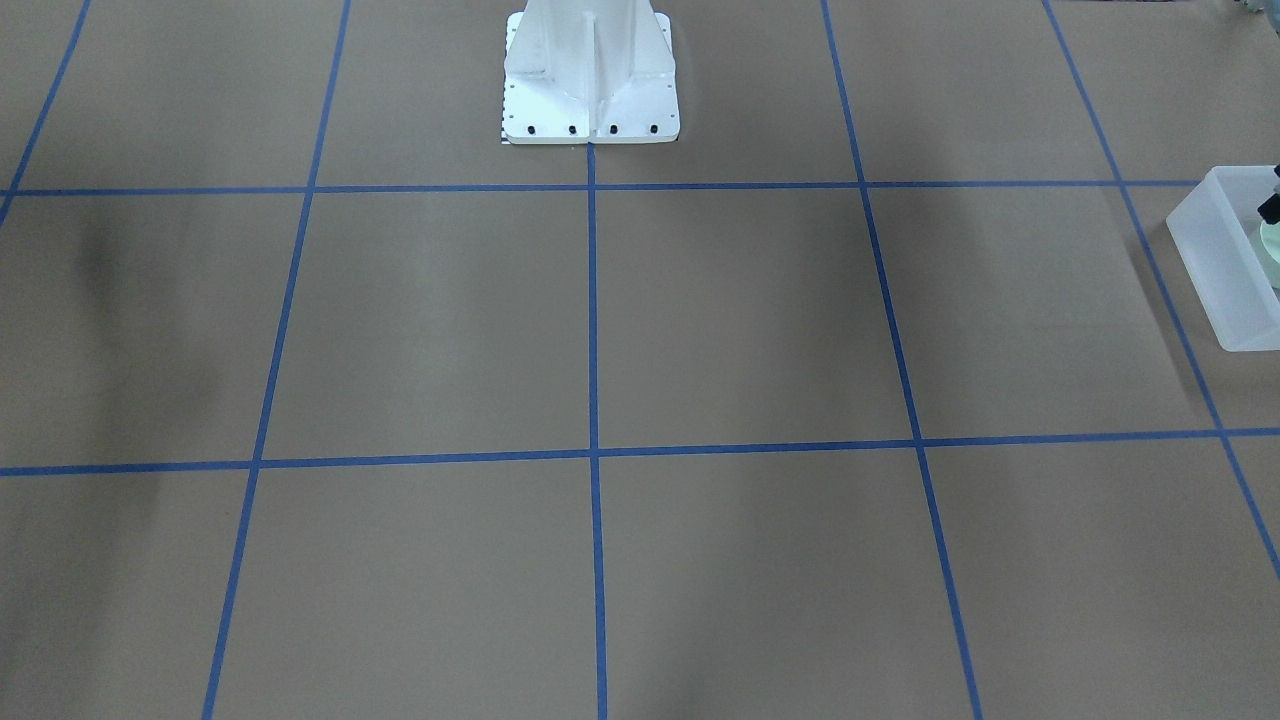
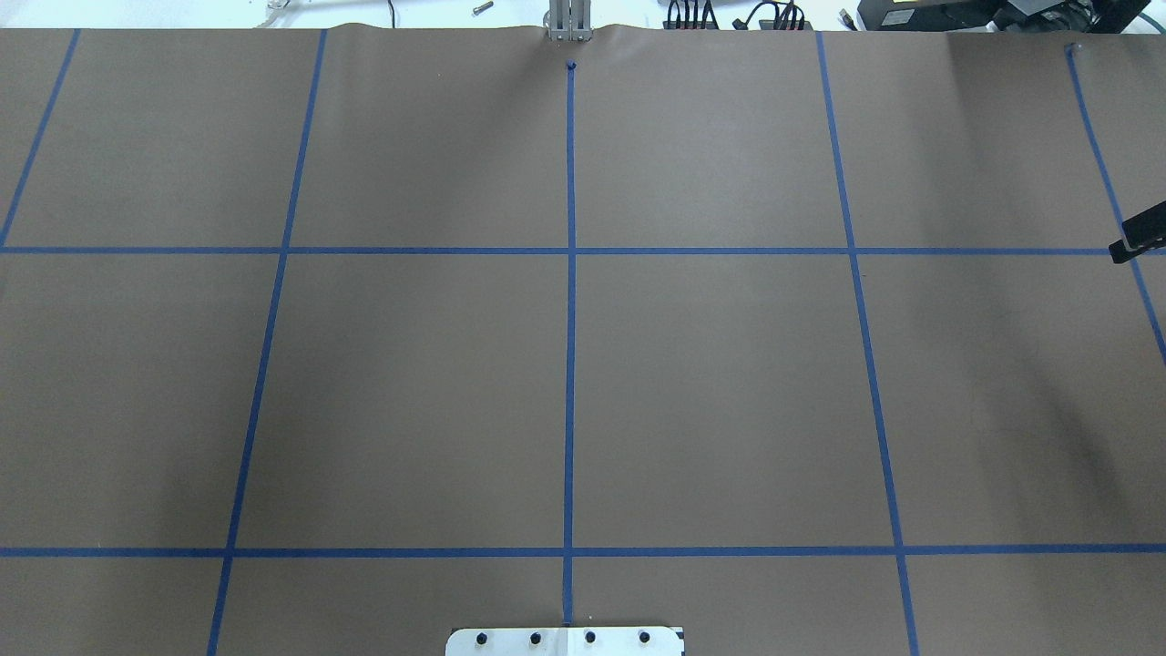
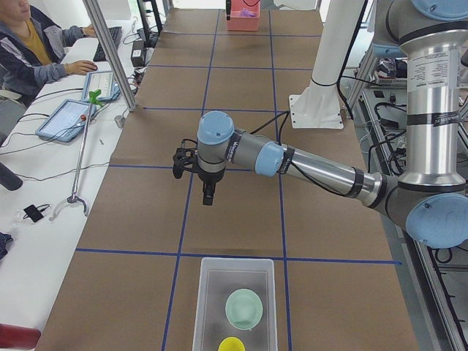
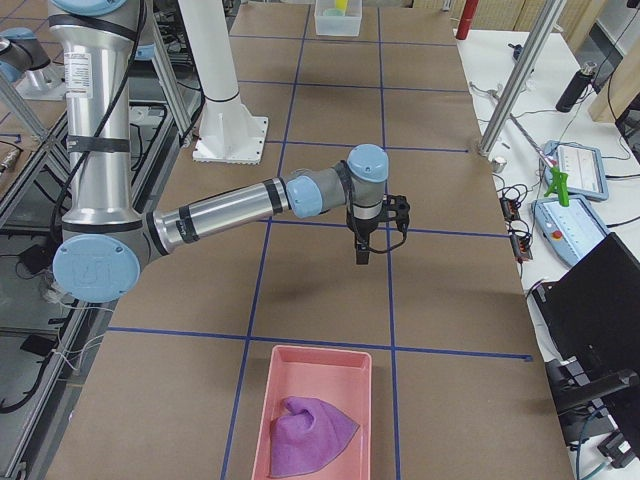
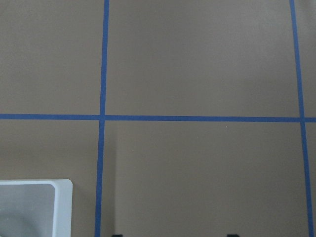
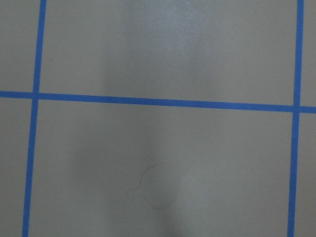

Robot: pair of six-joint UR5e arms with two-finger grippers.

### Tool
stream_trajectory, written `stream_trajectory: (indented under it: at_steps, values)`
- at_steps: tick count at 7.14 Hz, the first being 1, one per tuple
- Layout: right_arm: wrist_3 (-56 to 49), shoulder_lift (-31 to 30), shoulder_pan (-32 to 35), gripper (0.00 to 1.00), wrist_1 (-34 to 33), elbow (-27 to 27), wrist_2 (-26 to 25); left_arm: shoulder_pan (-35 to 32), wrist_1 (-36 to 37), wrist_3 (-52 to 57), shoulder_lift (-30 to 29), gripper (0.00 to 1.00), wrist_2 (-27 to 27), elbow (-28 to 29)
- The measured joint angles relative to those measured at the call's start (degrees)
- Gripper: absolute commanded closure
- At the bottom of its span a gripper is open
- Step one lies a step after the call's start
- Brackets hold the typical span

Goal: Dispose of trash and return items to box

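The frosted-white box [image 3: 234, 307] sits at the table's left end and holds the sage-green bowl [image 3: 243, 308] and the yellow cup [image 3: 232, 344]. In the front view the box [image 1: 1225, 260] and the bowl [image 1: 1272, 240] are cut by the right edge. My left gripper [image 3: 208, 196] hangs empty above the table, beyond the box. The left wrist view shows its fingertips [image 5: 117, 235] far apart, and a box corner [image 5: 59, 207]. My right gripper [image 4: 362, 250] hangs empty over bare table. The overhead view shows only part of it [image 2: 1139, 239], so I cannot tell its state.
A pink tray [image 4: 318, 410] with a purple cloth [image 4: 310, 435] lies at the table's right end. The white robot base [image 1: 590, 75] stands at the middle of the robot's edge. Operators' tablets [image 3: 69, 117] and poles stand along the far side.
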Motion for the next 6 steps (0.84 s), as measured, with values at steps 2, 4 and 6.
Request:
stream_trajectory:
  at_steps: [2,4,6]
  values:
    - [-1.3,-0.71,1.81,0.0,0.21,0.22,1.2,0.89,-0.32,-0.15,-0.01,0.02,1.82,-0.62]
    - [-2.24,-1.05,2.69,0.0,0.28,0.67,1.49,1.13,-0.41,0.44,0.06,0.02,2.73,0.38]
    - [-2.43,-1.06,2.8,0.0,0.29,0.7,1.27,1.05,-0.43,0.68,-0.07,0.02,2.72,2.14]
